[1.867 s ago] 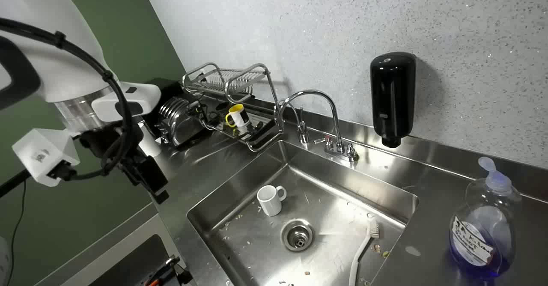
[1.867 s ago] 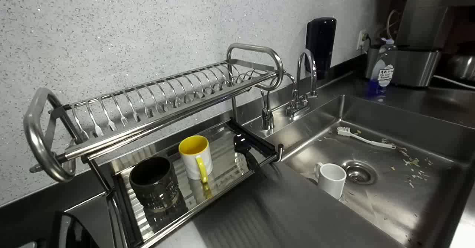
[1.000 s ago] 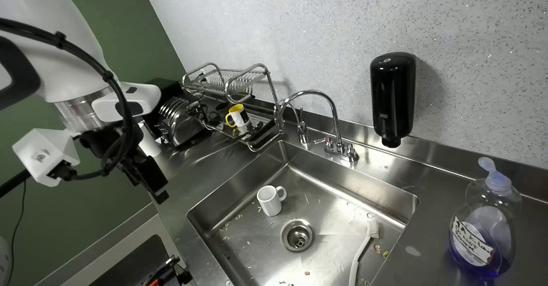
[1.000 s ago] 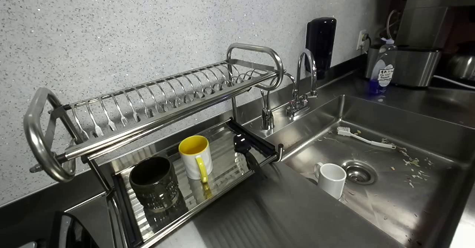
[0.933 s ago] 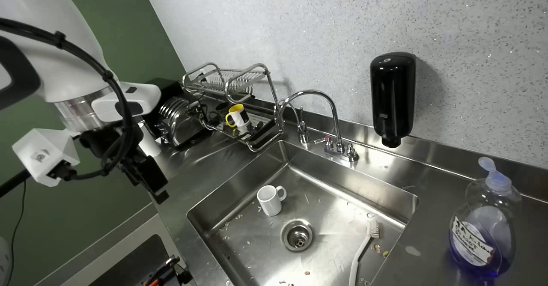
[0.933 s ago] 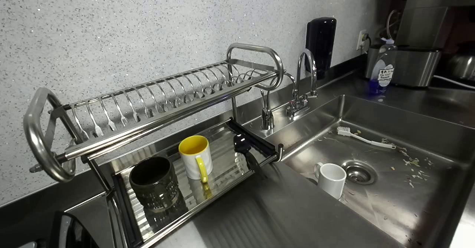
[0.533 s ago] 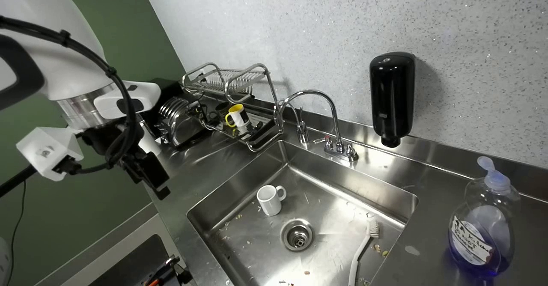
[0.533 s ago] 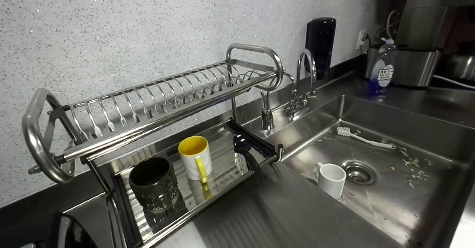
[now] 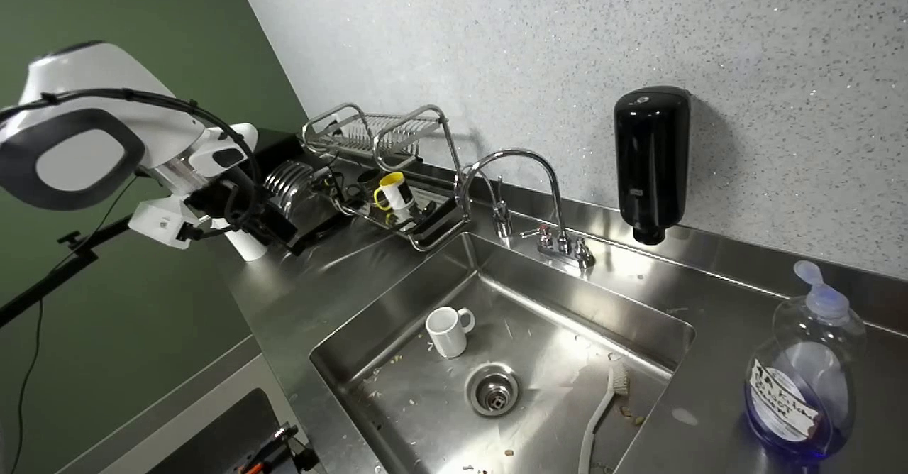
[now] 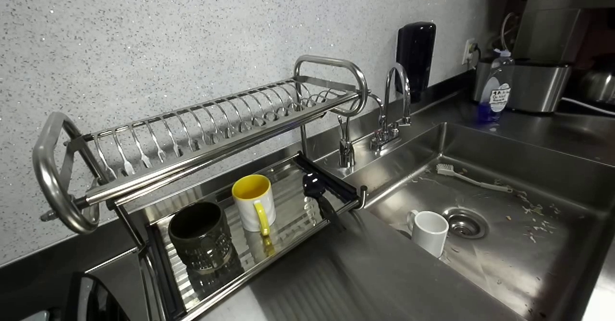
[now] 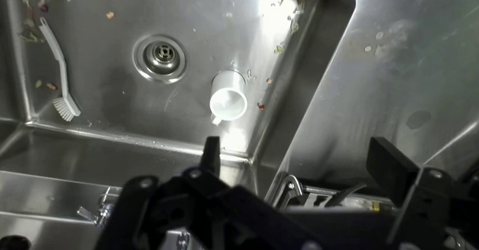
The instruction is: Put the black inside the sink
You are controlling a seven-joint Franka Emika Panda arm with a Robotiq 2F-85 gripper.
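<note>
The black item [image 10: 318,191] is a slim, spoon-shaped utensil. It lies on the dish rack's lower tray, its handle jutting over the front edge toward the counter. In the wrist view only part of its handle [image 11: 346,194] shows; the rest is hidden behind my gripper. The sink [image 9: 546,339] is the steel basin, also seen in the wrist view [image 11: 108,81]. My gripper [image 11: 293,141] is open with nothing between its fingers. In an exterior view the gripper [image 9: 293,240] hangs above the counter, left of the sink and in front of the rack, apart from the item.
A white cup [image 9: 447,332] and a white brush [image 9: 599,417] lie in the sink. The dish rack [image 10: 226,145] has an upper shelf above the tray, with a yellow-white mug [image 10: 252,205] and a dark mug [image 10: 199,237]. A chrome tap [image 9: 557,197] rises behind the sink.
The arm has moved away from the camera in an exterior view, and the gripper has shifted up and slightly right there, closer to the rack. The black item has not moved.
</note>
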